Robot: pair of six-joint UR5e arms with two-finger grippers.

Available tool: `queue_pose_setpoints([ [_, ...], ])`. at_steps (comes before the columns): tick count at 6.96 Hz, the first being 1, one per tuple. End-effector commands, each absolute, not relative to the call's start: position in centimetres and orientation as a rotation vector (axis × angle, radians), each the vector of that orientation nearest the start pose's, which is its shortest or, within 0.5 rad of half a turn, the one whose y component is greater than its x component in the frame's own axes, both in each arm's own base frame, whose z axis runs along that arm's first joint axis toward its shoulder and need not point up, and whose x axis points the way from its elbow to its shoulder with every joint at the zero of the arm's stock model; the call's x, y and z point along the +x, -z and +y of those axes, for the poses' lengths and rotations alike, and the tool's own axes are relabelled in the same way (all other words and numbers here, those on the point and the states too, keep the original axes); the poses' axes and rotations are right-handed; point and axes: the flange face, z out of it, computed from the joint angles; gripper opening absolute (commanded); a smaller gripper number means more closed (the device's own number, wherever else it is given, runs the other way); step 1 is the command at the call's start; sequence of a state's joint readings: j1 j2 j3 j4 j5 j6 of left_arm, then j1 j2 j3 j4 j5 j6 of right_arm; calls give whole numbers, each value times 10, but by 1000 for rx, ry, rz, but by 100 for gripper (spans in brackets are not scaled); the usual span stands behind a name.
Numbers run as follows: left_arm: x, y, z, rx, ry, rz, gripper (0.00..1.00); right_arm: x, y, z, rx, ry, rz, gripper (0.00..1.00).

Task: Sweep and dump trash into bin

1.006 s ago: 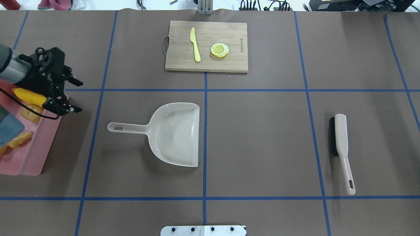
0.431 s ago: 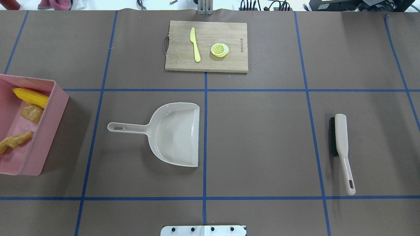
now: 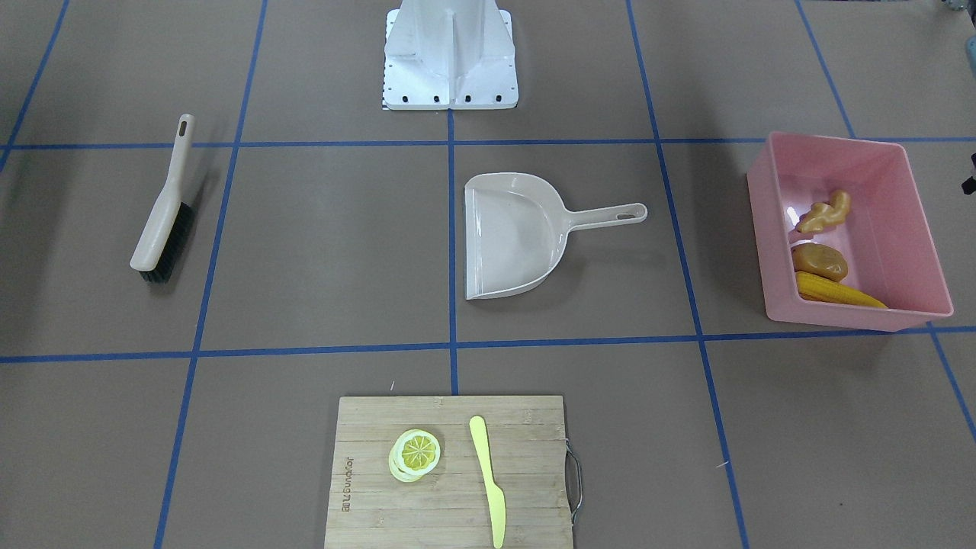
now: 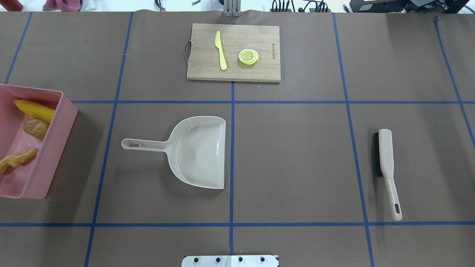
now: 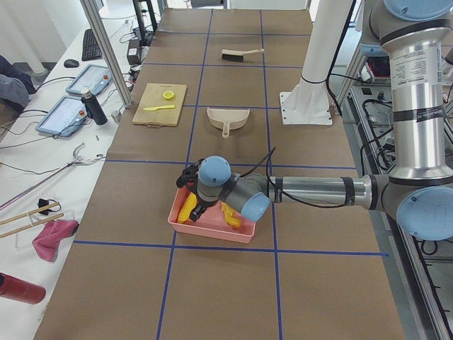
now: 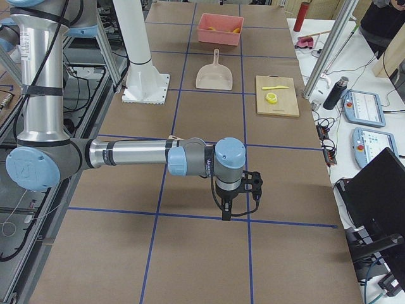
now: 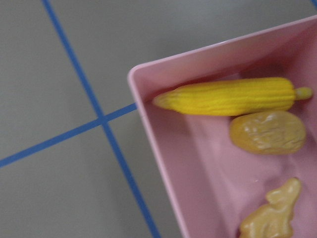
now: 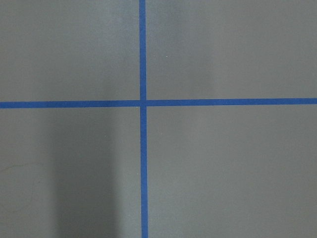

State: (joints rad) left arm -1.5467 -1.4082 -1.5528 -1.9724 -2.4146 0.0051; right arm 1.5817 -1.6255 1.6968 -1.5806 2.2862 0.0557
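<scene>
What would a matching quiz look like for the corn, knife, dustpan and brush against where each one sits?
Things:
1. corn
2. knife
3. dustpan
4. brush

Places:
A. on the board
B. on the table, robot's right side
C. in the bin
D. mid-table, empty

Pairs: 1-C, 2-A, 3-D, 4-B

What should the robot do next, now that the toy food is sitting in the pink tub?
Probably just draw the left end effector away from the bin and park it. The corn cob, potato and ginger root all lie inside it, the dustpan is empty and the brush lies alone, so nothing seems left to sweep.
</scene>
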Motion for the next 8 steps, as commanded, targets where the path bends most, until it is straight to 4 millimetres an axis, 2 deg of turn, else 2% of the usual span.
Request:
queue_pose_setpoints([
  [1, -103, -720, -419, 74, 77, 817, 99, 54, -630, -479, 28, -3, -715, 100],
  [2, -109, -721, -411, 74, 95, 818, 99, 53, -638, -480, 14, -5, -716, 100],
  [4, -107, -727, -372, 42, 105, 812, 99, 51, -636, -484, 13, -1, -710, 100],
  [5, -111, -730, -367, 21, 137, 822, 99, 51, -637, -483, 12, 0, -711, 100],
  [6, -131, -727, -367, -38, 215, 829, 99, 51, -638, -481, 10, -2, -711, 100],
  [7, -137, -705, -382, -65, 235, 829, 99, 51, -639, -480, 7, -3, -713, 100],
  [8, -139, -699, -385, -102, 256, 831, 99, 51, -639, -480, 7, -3, -714, 100],
])
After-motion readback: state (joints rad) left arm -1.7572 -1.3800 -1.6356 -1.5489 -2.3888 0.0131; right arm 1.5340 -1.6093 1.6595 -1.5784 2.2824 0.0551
